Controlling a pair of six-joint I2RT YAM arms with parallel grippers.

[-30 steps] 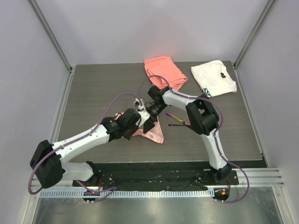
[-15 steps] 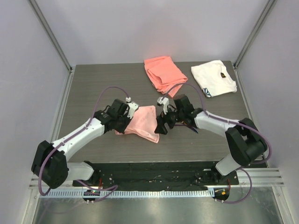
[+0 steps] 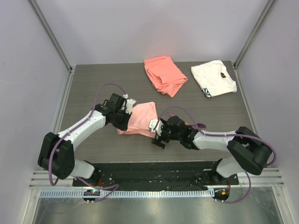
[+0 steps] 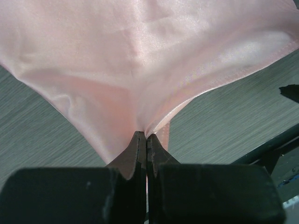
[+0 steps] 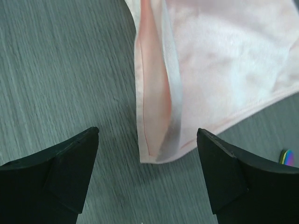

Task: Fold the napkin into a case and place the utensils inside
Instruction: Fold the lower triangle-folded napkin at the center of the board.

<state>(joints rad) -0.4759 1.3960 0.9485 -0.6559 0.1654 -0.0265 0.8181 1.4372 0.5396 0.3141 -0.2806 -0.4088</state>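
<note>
The napkin [image 3: 141,119] lies folded on the tabletop [image 3: 93,88] just left of centre in the top view. It is thin, glossy and limp, and it looks very light and slippery, so its layers can likely slide apart if dragged. The left tool [image 4: 146,136] is clenched on a pinch of its edge, with cloth fanning up the frame from the tips. The right tool [image 5: 147,135] stands released, jaws wide, and the napkin's hemmed corner shows between them in its wrist view. That doubled hem is probably the firmest place to take hold, pinched low against the tabletop. A utensil [image 5: 287,157] tip shows at the lower right edge.
</note>
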